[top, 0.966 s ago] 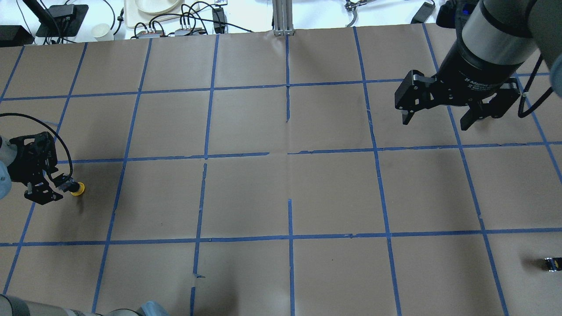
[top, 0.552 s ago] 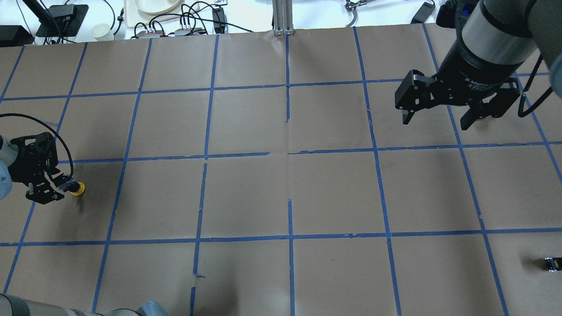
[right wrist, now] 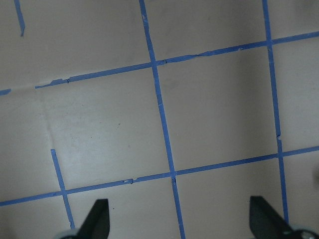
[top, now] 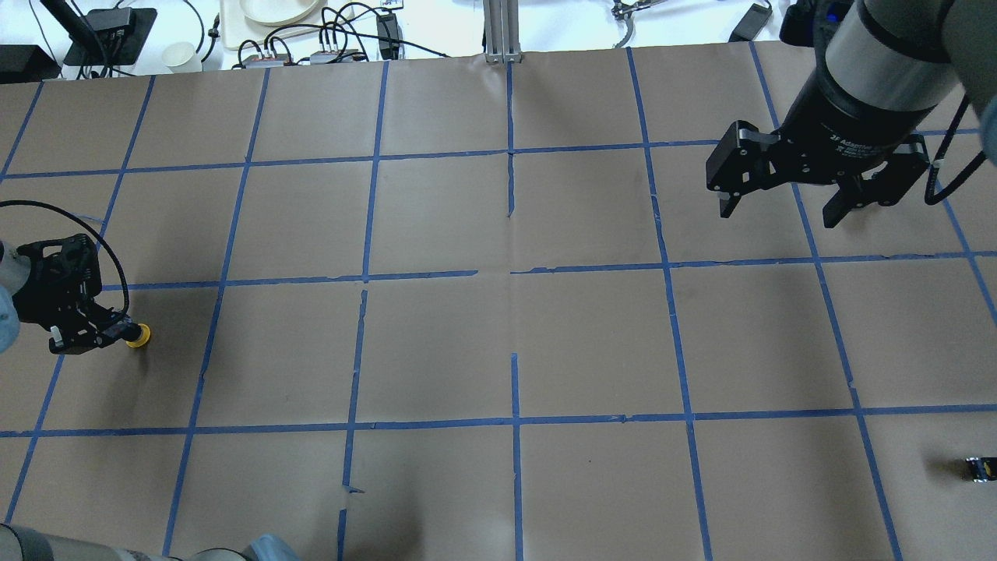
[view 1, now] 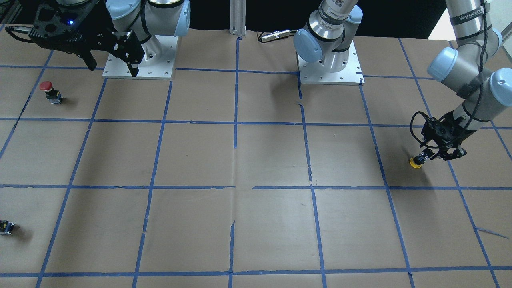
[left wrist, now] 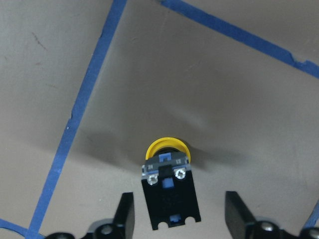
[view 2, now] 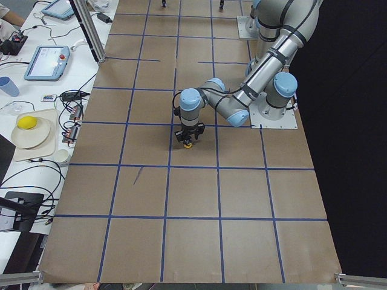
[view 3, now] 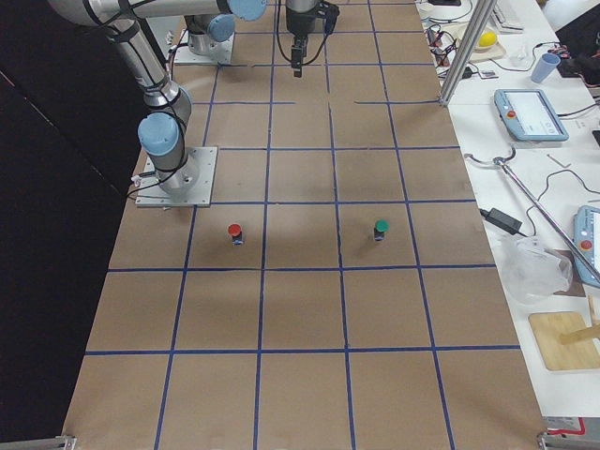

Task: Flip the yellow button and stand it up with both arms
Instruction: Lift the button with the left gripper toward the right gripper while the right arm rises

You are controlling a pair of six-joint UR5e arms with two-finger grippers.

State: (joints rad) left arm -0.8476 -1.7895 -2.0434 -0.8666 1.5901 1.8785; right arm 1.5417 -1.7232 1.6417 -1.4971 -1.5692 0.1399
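The yellow button (top: 139,336) stands upside down on the brown paper at the table's left edge, its cap pointing down. In the left wrist view the button's black body (left wrist: 171,199) sits between the two fingers, with a gap on each side, so the gripper (left wrist: 179,219) is open around it above the table. The button also shows in the front view (view 1: 415,162), beside the left gripper (view 1: 430,157). My right gripper (top: 779,214) hangs open and empty high over the far right squares; it also shows in the right wrist view (right wrist: 180,219).
A red-capped button (view 1: 46,86) stands near the right arm's base (view 1: 140,56). A green-capped button (view 3: 381,228) stands beyond it. A small dark part (top: 977,467) lies at the near right edge. Cables, a plate and tablets sit on the side bench (top: 273,23).
The left gripper's fingers have drawn closer together around the yellow button's body. The right gripper has shifted slightly farther and to the right. The button has not moved.
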